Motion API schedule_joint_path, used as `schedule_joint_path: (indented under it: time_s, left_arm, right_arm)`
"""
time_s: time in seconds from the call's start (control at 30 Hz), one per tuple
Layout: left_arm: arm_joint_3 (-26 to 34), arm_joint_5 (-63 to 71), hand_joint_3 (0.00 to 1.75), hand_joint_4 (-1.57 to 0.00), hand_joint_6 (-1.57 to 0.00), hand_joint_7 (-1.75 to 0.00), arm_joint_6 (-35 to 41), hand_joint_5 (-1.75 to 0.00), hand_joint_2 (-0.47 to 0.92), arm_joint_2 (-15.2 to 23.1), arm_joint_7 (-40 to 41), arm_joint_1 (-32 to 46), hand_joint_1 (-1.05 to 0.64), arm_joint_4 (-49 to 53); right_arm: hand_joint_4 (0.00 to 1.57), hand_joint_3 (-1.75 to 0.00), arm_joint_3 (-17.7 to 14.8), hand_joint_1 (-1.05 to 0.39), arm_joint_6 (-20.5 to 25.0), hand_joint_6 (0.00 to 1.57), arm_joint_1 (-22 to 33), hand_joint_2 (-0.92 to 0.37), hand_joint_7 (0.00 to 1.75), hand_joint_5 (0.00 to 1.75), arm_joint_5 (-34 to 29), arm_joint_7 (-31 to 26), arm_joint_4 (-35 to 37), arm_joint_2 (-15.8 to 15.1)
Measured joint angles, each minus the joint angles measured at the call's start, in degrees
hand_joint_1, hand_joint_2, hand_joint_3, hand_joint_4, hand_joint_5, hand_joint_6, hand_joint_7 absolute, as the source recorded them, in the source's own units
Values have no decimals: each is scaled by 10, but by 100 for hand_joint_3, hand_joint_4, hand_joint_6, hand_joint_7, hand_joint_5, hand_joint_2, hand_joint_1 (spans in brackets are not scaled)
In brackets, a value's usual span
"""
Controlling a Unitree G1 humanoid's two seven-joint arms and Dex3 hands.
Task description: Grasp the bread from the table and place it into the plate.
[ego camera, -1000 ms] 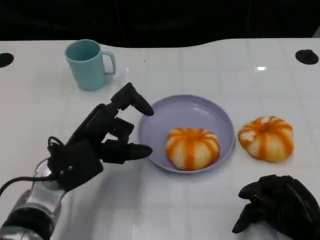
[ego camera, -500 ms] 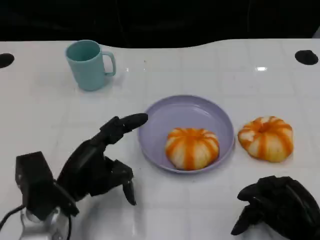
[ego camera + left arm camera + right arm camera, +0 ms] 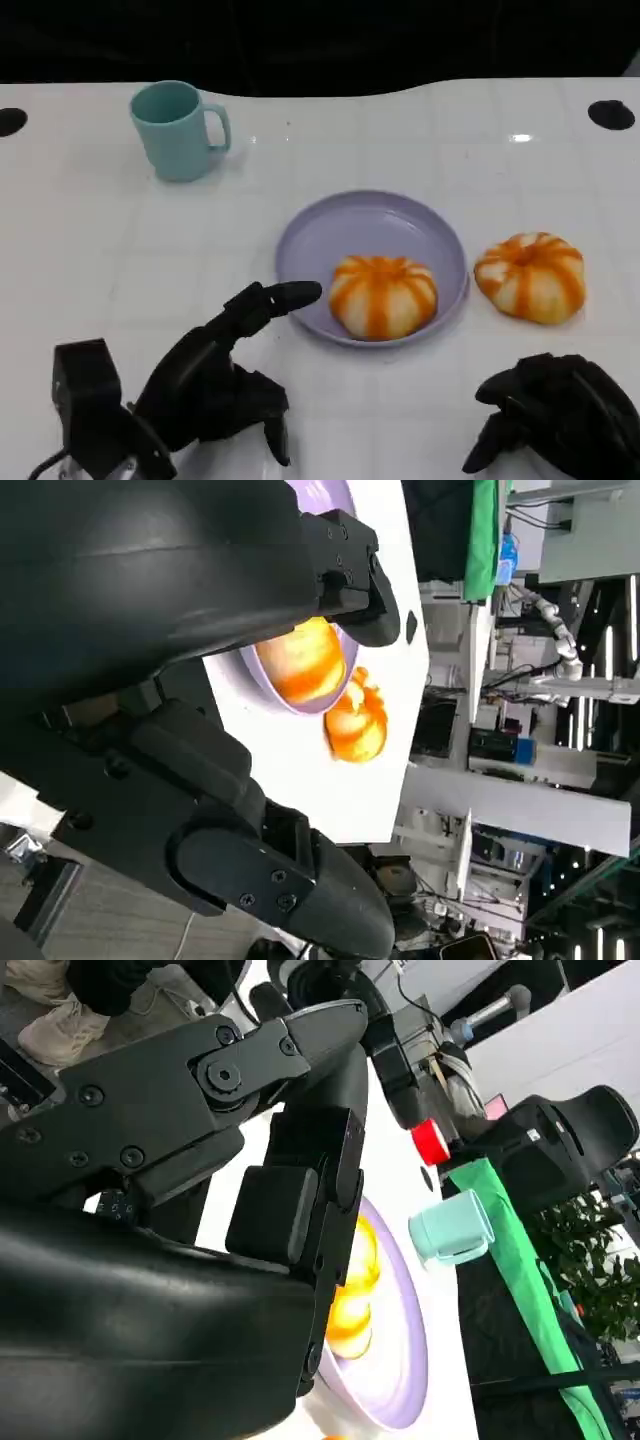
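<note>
The right hand (image 3: 555, 415), fingers curled in on nothing, rests near the plate (image 3: 372, 232); the left hand (image 3: 215, 380) is empty, fingers apart. The bun (image 3: 530, 276) lying just beside the plate looks soft and light, so cup its sides gently; another bun (image 3: 384, 296) sits in the plate.

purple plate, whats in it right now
One orange-striped bread sits in the purple plate, toward its near rim. The plate surface under that bread is covered.
</note>
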Motion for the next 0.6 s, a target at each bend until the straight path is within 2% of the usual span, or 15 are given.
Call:
schedule_joint_path:
  time_s: [0.27, 0.6]
  left_arm:
    - [11, -15, 0, -157, -157, -60, 35, -72, 66, -12, -18, -2, -105, 9]
    - [52, -78, 0, -157, -157, -21, 173, -35, 56, -10, -109, -36, -104, 39]
  right_arm:
    - [157, 0, -2, -72, -9, 157, -1, -77, 11, 34, 0, 9, 17, -1]
    - [157, 0, -3, -71, -11, 157, -2, -78, 10, 31, 3, 12, 20, -2]
